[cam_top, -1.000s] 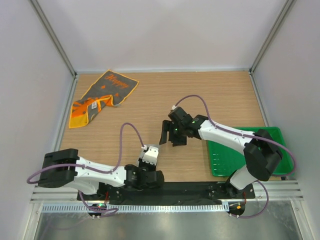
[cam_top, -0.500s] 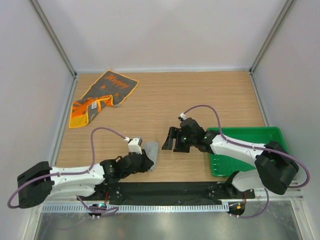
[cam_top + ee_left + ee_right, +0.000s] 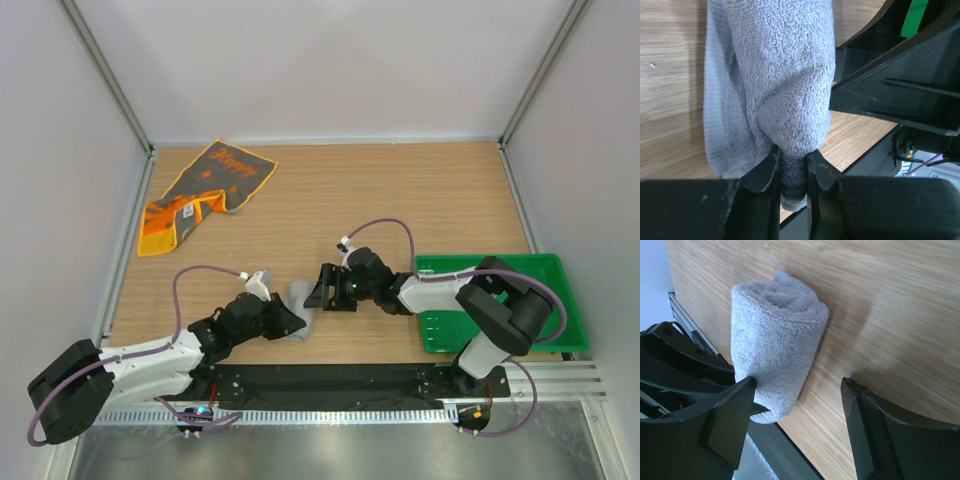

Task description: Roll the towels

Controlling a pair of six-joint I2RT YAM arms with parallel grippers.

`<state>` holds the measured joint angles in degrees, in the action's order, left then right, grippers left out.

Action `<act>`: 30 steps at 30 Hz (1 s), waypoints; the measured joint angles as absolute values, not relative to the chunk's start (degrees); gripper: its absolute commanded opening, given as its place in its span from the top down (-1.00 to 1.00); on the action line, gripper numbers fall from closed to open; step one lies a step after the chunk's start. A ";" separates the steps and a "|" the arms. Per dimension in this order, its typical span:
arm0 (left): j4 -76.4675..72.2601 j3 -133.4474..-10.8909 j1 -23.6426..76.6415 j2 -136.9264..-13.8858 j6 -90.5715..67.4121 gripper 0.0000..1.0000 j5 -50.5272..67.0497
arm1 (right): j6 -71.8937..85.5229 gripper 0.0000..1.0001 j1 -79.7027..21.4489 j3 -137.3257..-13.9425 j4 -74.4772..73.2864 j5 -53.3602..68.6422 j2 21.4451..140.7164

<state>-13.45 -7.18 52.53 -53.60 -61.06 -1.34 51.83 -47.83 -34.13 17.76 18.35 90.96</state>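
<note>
The light grey towel [image 3: 300, 296] lies as a tight roll on the wooden table near the front middle. My left gripper [image 3: 792, 172] is shut on one end of this roll [image 3: 782, 75], pinching a fold of cloth between its fingers. My right gripper [image 3: 797, 385] is open just beside the roll [image 3: 775, 335]; one finger [image 3: 735, 410] touches its side and the other stands apart over bare wood. From above, the left gripper [image 3: 288, 322] and right gripper [image 3: 318, 292] meet at the roll. The dark grey towel with orange print [image 3: 205, 190] lies spread and partly folded at the far left.
A green plastic tray [image 3: 540, 264] sits at the right front, under the right arm's elbow. The black base rail [image 3: 340, 378] runs along the near edge. Grey walls enclose the table on three sides.
The left gripper has turned almost on the spot and is still shut on the grey roll. The right gripper has dropped down and to the left, up against the roll.
</note>
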 measured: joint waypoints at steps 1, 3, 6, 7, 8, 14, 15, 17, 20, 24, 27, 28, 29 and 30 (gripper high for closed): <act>-13.82 -7.09 51.64 -53.89 -61.10 0.95 -0.30 | 51.90 -0.54 -48.12 -34.13 19.31 18.48 91.64; -14.83 -6.81 48.64 -54.74 -61.10 0.95 3.14 | 52.05 -0.52 -48.45 -34.13 21.96 18.87 92.86; -17.32 -5.89 43.40 -56.34 -61.34 0.94 8.97 | 52.45 -0.49 -48.58 -34.13 25.96 19.38 94.89; -18.31 -5.52 41.43 -57.10 -61.47 0.95 11.14 | 52.56 -0.49 -48.64 -34.13 27.24 19.64 95.55; -19.25 -5.30 39.59 -57.93 -61.56 0.95 13.34 | 52.64 -0.49 -48.73 -34.13 28.49 19.90 96.18; -25.52 -5.17 31.38 -65.71 -62.63 0.95 24.69 | 52.86 -0.46 -49.12 -34.15 32.84 21.08 98.43; -26.59 -5.17 30.74 -66.98 -62.76 0.95 25.98 | 52.86 -0.45 -49.12 -34.15 33.19 21.19 98.61; -28.71 -5.19 29.76 -69.34 -62.89 0.95 27.92 | 52.86 -0.41 -49.12 -34.15 33.52 21.23 98.80; -30.94 -5.21 28.36 -71.94 -63.16 0.95 30.30 | 52.84 -0.33 -49.12 -34.15 33.93 21.21 99.18; -33.54 -5.21 26.13 -75.09 -64.62 0.94 33.56 | 52.66 -0.18 -49.30 -34.20 34.46 20.73 99.88; -35.20 -5.21 25.50 -76.99 -65.63 0.91 35.00 | 52.51 -0.11 -49.39 -34.50 34.92 20.51 100.60; -35.70 -5.21 25.34 -77.58 -65.84 0.87 35.40 | 52.42 0.01 -49.39 -34.63 35.07 20.51 100.86; -36.29 -5.21 25.23 -78.13 -66.06 0.84 35.68 | 52.29 0.09 -49.39 -34.89 35.16 20.53 101.21; -36.86 -5.21 25.12 -78.70 -66.24 0.77 35.90 | 52.27 0.17 -49.39 -35.22 35.18 20.60 101.65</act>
